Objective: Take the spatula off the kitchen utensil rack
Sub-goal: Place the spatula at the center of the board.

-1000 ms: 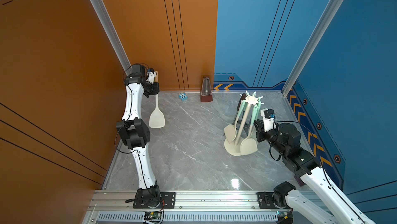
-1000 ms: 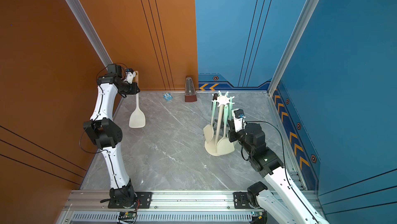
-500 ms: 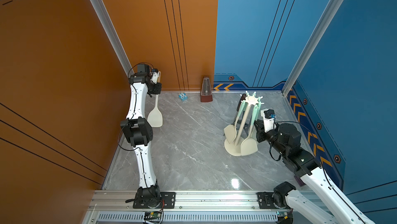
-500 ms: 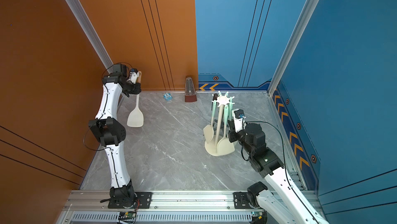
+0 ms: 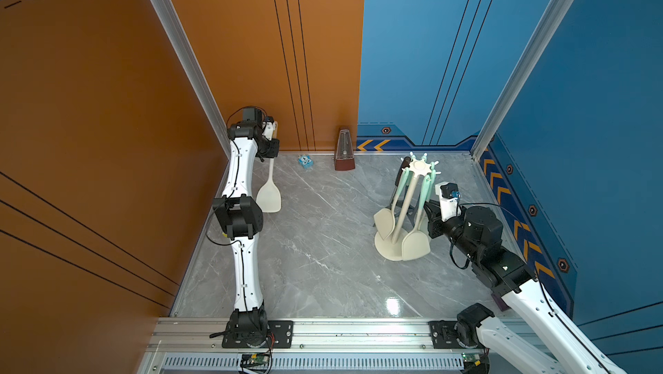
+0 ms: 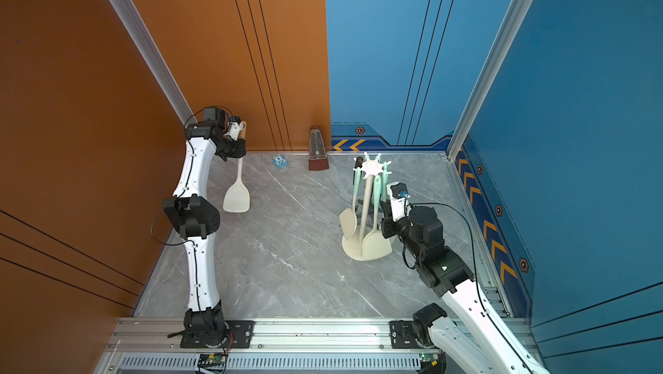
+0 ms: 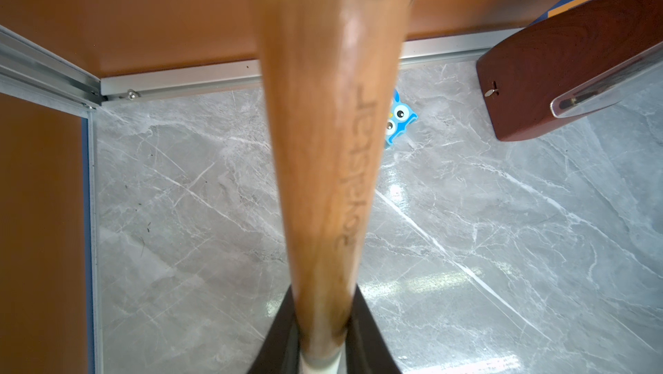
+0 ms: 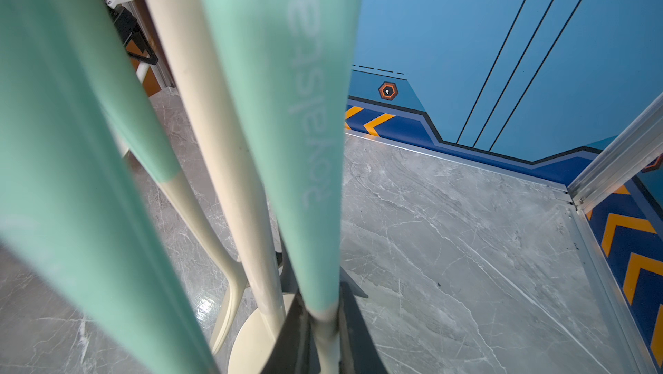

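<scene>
Now the left jaws are clenching the spatula by its wooden handle, hanging it well apart from the rack. The right jaws are gripping a mint-handled utensil on the rack, seemingly steadying it.

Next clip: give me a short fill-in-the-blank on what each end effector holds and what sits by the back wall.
1. The left end effector is shut on a spatula with a ____ handle, away from the kitchen utensil rack.
2. The right end effector is shut on a utensil hanging on the rack; its handle is mint ____.
3. The small blue figure beside the metronome is shaped like an ____.
Missing words: wooden; green; owl.
</scene>
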Tool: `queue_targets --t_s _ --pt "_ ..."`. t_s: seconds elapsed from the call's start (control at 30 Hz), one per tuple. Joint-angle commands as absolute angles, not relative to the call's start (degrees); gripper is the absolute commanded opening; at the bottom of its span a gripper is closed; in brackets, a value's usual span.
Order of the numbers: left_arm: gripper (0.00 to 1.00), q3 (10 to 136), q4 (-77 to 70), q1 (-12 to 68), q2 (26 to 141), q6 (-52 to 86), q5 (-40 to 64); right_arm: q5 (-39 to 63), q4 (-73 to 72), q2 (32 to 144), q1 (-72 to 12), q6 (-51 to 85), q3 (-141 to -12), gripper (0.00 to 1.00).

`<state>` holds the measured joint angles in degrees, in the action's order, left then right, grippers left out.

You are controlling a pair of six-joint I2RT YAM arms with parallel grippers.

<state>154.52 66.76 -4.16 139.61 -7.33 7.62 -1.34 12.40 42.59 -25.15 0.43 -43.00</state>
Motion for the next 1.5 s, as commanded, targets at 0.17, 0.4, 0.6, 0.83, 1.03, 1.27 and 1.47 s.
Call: queue_targets --t_s 0.17,0.4,0.6,0.83,1.03,1.27,1.47 --pt "0.0 154.3 75.1 -4.6 144.7 0.1 13.8 -2.7 15.5 42.3 -25.0 2.4 -41.7 0.15" --pt "0.0 155.5 75.5 -5.8 147.1 2.5 13.7 -2.8 15.6 42.9 -25.0 2.3 -41.9 0.15" --pt "0.0 156.1 75.5 -7.1 149.1 3.1 13.9 -3.1 15.7 43.1 -25.0 2.4 -41.7 0.15" --pt "0.0 155.8 75.7 -7.2 151.6 1.7 15.3 -3.0 15.7 43.4 -25.0 2.4 -42.0 0.15" --pt "0.0 154.6 75.8 -7.0 152.7 0.7 14.1 -3.1 16.1 43.1 -25.0 2.4 -41.8 0.15" --pt "0.0 154.0 75.8 -6.2 153.4 -0.4 10.4 -3.1 16.1 43.0 -25.0 2.5 -41.7 0.15" --pt "0.0 151.6 75.8 -4.8 154.0 -2.1 6.5 -3.1 16.0 43.3 -25.0 2.5 -41.6 0.15"
